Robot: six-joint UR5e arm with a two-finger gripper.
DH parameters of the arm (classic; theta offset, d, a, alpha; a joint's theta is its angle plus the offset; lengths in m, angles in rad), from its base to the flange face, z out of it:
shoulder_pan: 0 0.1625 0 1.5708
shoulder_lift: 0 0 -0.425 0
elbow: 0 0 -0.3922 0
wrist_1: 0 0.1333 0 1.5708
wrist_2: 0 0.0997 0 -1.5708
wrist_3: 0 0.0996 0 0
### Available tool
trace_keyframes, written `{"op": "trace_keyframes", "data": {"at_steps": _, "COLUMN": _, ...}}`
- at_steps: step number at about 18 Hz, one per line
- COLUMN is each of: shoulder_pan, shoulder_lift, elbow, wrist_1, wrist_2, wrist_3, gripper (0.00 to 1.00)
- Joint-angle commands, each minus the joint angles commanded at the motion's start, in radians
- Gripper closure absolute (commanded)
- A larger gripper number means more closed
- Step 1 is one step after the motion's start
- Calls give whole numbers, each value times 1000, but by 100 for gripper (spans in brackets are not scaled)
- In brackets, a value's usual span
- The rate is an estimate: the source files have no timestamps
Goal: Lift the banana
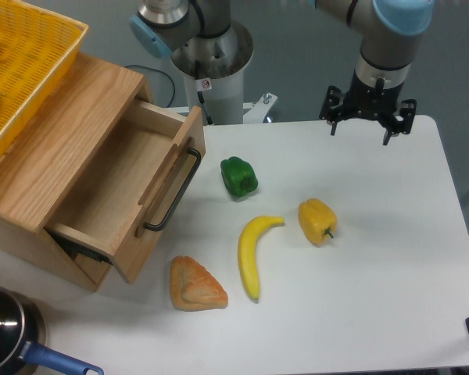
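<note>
The banana [250,254] is bright yellow and gently curved. It lies on the white table [391,297] near the middle front, running from upper right to lower left. My gripper [363,130] hangs above the far right part of the table, well behind and to the right of the banana. Its fingers point down and stand apart, open and empty.
A green pepper [238,176] lies behind the banana. A yellow bell pepper [317,221] lies right of it. A croissant-like pastry [195,285] lies to its left. A wooden drawer unit [78,172] with an open drawer stands at left, a yellow basket [27,55] on top. A dark pot [8,332] sits at front left.
</note>
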Motion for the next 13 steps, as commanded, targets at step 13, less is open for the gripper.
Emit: {"op": "trace_keyframes", "data": {"at_steps": 13, "shoulder_pan": -38, "shoulder_lift": -78, "elbow": 6, "wrist_1": 103, "wrist_2": -31, "wrist_3": -41, "gripper": 0}}
